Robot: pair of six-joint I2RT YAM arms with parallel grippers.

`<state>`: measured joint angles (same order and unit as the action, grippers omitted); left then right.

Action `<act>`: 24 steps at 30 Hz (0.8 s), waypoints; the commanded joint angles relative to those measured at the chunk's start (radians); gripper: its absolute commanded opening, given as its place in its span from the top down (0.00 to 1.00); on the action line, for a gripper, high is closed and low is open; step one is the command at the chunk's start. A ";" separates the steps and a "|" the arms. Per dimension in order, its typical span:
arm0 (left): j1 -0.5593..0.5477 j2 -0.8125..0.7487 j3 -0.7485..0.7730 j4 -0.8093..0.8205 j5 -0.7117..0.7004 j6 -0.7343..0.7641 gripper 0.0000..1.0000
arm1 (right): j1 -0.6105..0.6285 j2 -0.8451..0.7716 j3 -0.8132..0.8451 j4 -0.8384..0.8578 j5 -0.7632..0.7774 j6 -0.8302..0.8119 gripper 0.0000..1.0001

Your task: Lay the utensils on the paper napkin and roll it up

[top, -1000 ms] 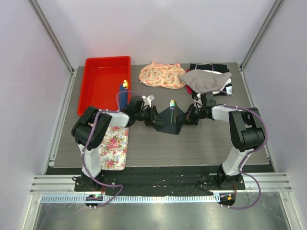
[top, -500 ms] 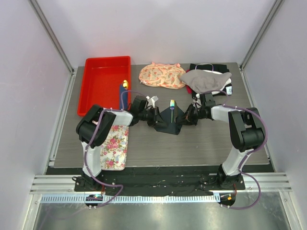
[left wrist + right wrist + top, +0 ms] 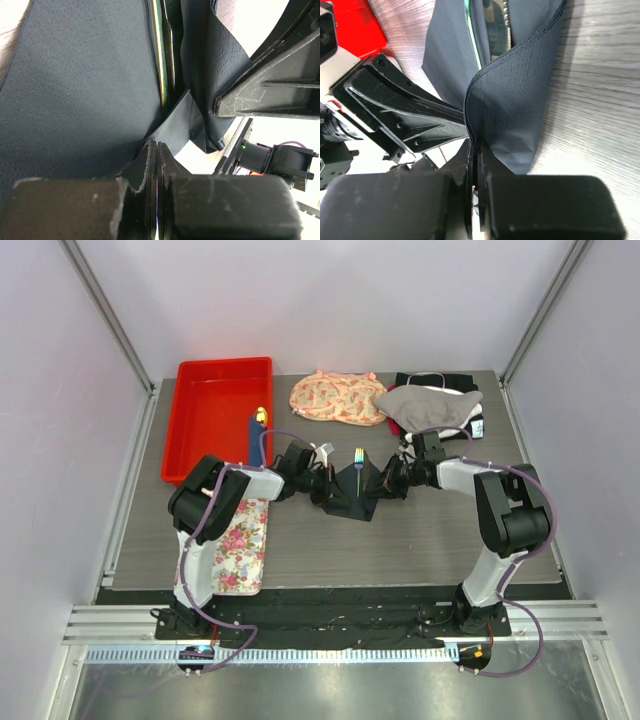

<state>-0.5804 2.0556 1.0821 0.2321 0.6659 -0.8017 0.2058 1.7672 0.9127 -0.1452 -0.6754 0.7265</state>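
Note:
The dark navy paper napkin (image 3: 352,490) lies mid-table, its right side lifted beside the utensils (image 3: 358,462), whose iridescent fork tines stick out at the far end. In the left wrist view the slim utensil handles (image 3: 165,55) lie in the napkin's (image 3: 75,90) fold. My left gripper (image 3: 322,483) is shut at the napkin's near part. My right gripper (image 3: 385,483) is shut on the napkin's right corner (image 3: 512,100), and the utensils (image 3: 492,30) show inside the fold.
A red bin (image 3: 218,415) with a blue yellow-tipped stick (image 3: 257,430) stands at the far left. A floral tray (image 3: 236,546) lies front left. A patterned cloth (image 3: 335,397), a grey cloth (image 3: 430,407) and a black folded cloth (image 3: 440,382) lie along the far edge.
The left gripper has moved slightly inward and down. The napkin looks about as wide as before.

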 commanded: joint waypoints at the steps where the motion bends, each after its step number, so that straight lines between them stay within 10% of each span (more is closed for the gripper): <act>1: -0.004 0.017 0.032 -0.030 -0.026 0.032 1.00 | 0.021 -0.031 0.034 0.056 -0.013 0.048 0.99; 24: -0.010 0.023 0.039 -0.051 -0.028 0.045 1.00 | 0.093 0.075 0.022 0.279 -0.026 0.215 0.99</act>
<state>-0.5835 2.0602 1.0977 0.2043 0.6655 -0.7891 0.2932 1.8332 0.9218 0.0528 -0.6872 0.9138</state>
